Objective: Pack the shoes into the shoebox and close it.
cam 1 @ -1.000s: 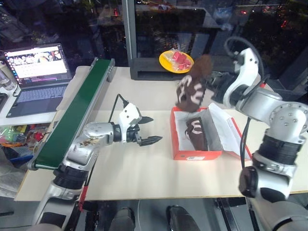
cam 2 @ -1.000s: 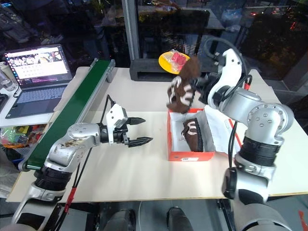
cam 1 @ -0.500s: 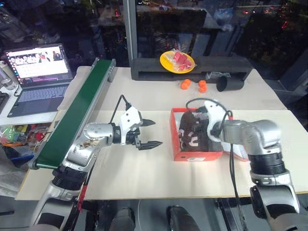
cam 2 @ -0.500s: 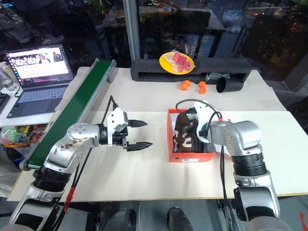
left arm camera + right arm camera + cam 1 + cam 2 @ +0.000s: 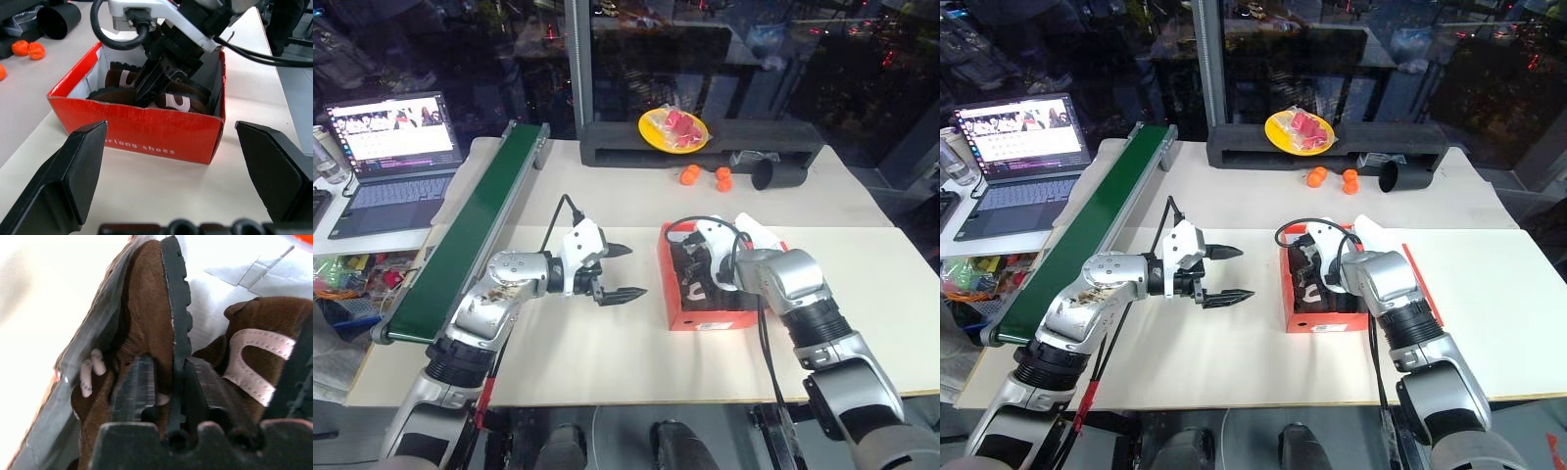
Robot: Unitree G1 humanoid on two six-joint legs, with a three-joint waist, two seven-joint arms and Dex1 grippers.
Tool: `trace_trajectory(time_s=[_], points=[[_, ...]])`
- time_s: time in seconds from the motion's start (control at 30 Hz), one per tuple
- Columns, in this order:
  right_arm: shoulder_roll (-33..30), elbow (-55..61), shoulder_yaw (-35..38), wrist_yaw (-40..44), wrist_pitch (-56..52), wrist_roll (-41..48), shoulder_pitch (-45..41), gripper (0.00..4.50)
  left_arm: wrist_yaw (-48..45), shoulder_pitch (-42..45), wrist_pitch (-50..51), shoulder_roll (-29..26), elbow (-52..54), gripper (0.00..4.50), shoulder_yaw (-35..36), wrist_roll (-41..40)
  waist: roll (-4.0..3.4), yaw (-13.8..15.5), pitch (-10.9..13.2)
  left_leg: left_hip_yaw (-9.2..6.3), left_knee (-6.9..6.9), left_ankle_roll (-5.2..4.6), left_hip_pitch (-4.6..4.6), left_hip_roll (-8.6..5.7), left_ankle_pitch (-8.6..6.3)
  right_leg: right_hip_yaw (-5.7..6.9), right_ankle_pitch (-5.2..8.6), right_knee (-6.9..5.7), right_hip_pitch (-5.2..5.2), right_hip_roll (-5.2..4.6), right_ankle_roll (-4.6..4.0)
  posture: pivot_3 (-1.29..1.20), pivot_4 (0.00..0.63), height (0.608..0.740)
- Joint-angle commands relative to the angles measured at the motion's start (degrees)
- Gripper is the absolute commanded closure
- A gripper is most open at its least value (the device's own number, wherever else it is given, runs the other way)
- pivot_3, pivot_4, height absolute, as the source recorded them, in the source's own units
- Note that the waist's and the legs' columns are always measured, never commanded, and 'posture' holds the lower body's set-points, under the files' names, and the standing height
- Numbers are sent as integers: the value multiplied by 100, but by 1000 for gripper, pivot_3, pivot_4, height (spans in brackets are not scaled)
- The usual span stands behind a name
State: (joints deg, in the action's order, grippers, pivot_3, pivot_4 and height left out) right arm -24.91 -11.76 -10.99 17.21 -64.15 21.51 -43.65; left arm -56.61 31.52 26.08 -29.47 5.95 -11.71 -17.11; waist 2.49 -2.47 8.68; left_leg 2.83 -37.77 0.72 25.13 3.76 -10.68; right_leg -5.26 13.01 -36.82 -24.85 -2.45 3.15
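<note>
Shoebox (image 5: 705,318): red-orange cardboard, white inside, on desk (image 5: 607,352), lid open. Shoes (image 5: 166,93): brown, fuzzy, ridged soles, both inside box. Right claw (image 5: 168,382), inside box, clamped on second shoe's sole. Left claw (image 5: 622,271) beside box, apart, empty. Step: seating second shoe. Next, likely: release, withdraw, fold lid.

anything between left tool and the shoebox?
Nothing: bare tabletop between the open left tool and the shoebox, clear in the head views; the left wrist view also looks straight at the box wall.
</note>
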Motion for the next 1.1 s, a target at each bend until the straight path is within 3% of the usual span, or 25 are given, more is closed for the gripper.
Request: trace_trajectory(time_s=[0.03, 0.07, 0.27, 0.4, 0.57, 0.67, 0.8, 0.87, 0.93, 1.1], points=[[-146, 754, 701, -218, -448, 7, -231, 1617, 33, 25, -134, 17, 143, 0, 48, 13, -4, 7, 2, 2, 0, 0, 6, -1, 0, -2, 0, -1, -8, -1, 0, 0, 150, 719], [-166, 1063, 923, -213, -647, 134, -325, 1265, 29, 13, -138, 15, 143, 0, 56, 10, -7, 13, 5, 1, 0, 0, 14, -1, 0, -2, 0, -2, -15, 0, 0, 0, 150, 719], [-817, 3454, 2500, 735, -2047, 1720, -231, 1265, 76, -49, -202, 99, 99, 0, 10, 55, -31, 62, 19, -6, 3, -7, 44, 0, -4, 4, 5, -6, -42, 0, 7, 0, 150, 719], [-1015, 3962, 3775, 978, -2793, 2498, 166, 1265, 100, -91, -207, 152, 131, 0, -24, 66, -30, 144, 19, -16, -1, -12, 36, 0, -8, 16, 9, 5, -20, -2, 5, 0, 150, 719], [-1953, 4839, 4476, 932, -2835, 2675, 2621, 1265, 95, -140, -203, 172, 137, 0, -53, 90, -29, 253, 18, -16, -8, -12, 34, -8, -8, 15, 10, 12, -10, -9, 6, 0, 150, 719], [-2050, 5366, 4795, 951, -2835, 2879, 3644, 1265, 72, -186, -186, 165, 150, 0, -51, 75, -37, 180, 14, -9, -6, -13, 35, -9, -8, 2, 12, 4, -19, -9, 9, 0, 150, 719], [-1871, 5565, 4951, 455, -2835, 3195, 4447, 1265, 93, -203, -240, 197, 71, 0, -119, 180, -39, 87, 13, -9, -6, -13, 1, -6, -8, -8, 16, 1, 4, 1, 15, 0, 150, 719], [-1368, 5318, 4952, -126, -2835, 3172, 4444, 1265, 114, -185, -241, 230, 73, 0, -144, 195, -31, 71, 15, -12, -7, -14, -23, -6, -7, -6, 38, 8, 34, 1, 50, 0, 150, 719], [-919, 5053, 4939, -718, -2835, 3031, 4237, 1265, 120, -181, -235, 251, 76, 0, -152, 190, -31, 40, 15, -4, -9, -13, -48, -9, -8, -14, 57, 11, 54, -4, 25, 0, 150, 719], [-341, 4553, 5028, -1672, -2835, 2817, 4014, 2474, 110, -166, -252, 256, 44, 0, -148, 197, -33, 9, 14, 2, -11, -13, -48, -15, -7, -28, 60, 13, 57, -8, 21, 0, 150, 719]])
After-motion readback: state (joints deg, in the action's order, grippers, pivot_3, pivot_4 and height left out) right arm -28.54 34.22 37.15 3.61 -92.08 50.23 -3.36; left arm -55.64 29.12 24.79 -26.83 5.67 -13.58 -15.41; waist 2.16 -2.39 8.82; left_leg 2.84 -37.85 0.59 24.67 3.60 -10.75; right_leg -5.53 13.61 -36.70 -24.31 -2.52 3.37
